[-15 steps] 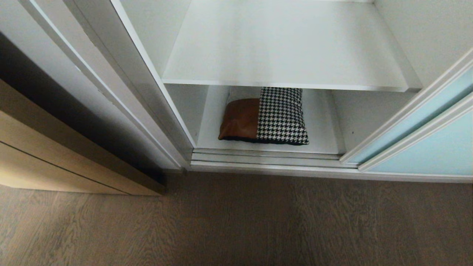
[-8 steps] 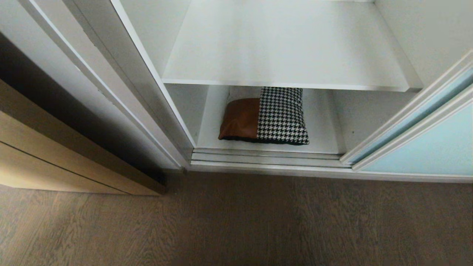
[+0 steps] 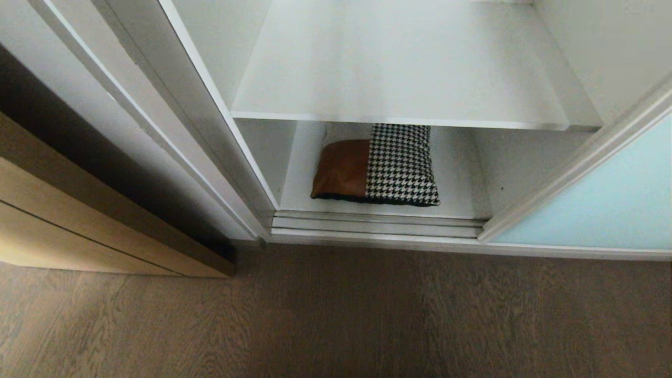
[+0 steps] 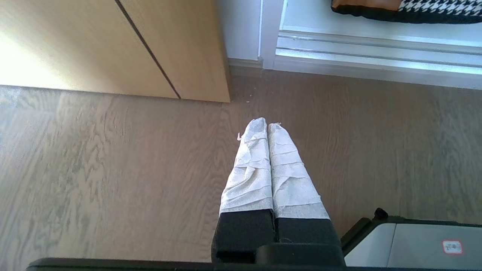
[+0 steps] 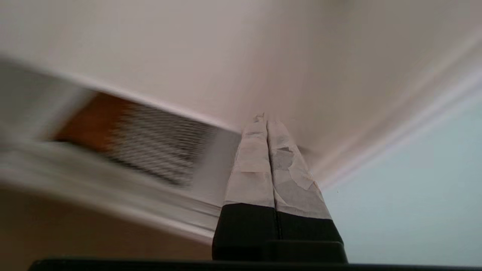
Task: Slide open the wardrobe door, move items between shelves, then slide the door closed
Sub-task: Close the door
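Near: wood floor (image 3: 336, 315); left gripper (image 4: 267, 126) hangs above it, fingers pressed together, empty, idle.

Mid: sliding wardrobe door (image 3: 604, 210) has travelled left over last second; leading frame edge now overlaps right end of bottom track. Closing stroke likely under way.

Right gripper (image 5: 263, 119) fingers pressed together, holding nothing, tips by door frame; contact not discernible.

Far: cushion (image 3: 375, 165) on lower shelf (image 3: 457, 173), under bare upper shelf (image 3: 399, 73). Opening mostly uncovered.

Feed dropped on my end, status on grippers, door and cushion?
Left gripper shut, parked over floor. Right gripper shut, empty, by sliding door. Door partly open. Cushion on bottom shelf. Nothing blocking.
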Motion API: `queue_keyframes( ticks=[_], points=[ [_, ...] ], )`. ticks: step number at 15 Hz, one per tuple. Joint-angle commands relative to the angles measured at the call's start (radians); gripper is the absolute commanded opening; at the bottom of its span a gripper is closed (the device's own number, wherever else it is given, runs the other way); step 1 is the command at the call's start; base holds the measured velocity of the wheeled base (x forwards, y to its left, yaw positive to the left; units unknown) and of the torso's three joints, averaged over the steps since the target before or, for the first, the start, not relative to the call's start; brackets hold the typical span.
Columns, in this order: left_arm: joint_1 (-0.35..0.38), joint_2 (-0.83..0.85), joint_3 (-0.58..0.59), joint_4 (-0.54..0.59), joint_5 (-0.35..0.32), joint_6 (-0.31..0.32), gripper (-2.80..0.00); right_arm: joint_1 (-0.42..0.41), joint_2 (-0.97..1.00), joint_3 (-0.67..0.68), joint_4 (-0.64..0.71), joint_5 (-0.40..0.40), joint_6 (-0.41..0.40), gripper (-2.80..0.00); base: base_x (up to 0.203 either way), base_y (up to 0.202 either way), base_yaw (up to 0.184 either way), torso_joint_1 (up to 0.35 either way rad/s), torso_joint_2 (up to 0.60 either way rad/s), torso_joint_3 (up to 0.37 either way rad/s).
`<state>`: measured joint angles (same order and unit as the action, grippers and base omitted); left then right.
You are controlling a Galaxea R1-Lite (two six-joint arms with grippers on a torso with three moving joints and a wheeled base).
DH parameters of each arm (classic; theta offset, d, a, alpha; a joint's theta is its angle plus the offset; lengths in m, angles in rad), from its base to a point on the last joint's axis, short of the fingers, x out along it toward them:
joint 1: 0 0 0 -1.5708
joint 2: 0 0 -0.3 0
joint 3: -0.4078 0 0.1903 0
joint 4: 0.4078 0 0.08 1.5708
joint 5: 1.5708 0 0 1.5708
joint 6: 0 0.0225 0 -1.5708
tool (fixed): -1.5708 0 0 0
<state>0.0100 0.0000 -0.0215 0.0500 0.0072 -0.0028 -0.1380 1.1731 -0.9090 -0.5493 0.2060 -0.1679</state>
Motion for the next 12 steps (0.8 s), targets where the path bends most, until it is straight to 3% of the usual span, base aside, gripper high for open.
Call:
queue_keyframes(
  ticks=[1, 7, 11, 12],
  points=[
    [0.001, 0.002, -0.001, 0.001, 0.000, 0.000, -2.80, 0.144, -0.110, 0.052, 0.024, -0.053, -0.002, -2.80, 0.000, 0.000, 0.000, 0.000, 0.00, 0.000],
    [0.001, 0.002, 0.000, 0.001, 0.000, 0.000, -2.80, 0.170, -0.244, 0.064, 0.199, -0.073, 0.030, -2.80, 0.000, 0.000, 0.000, 0.000, 0.00, 0.000],
    [0.001, 0.002, 0.000, 0.001, 0.000, 0.000, -2.80, 0.170, -0.142, 0.004, 0.208, -0.060, 0.129, -2.80, 0.000, 0.000, 0.000, 0.000, 0.00, 0.000],
    [0.001, 0.002, 0.000, 0.001, 0.000, 0.000, -2.80, 0.173, -0.117, -0.016, 0.210, -0.021, 0.165, -2.80, 0.000, 0.000, 0.000, 0.000, 0.00, 0.000]
  ],
)
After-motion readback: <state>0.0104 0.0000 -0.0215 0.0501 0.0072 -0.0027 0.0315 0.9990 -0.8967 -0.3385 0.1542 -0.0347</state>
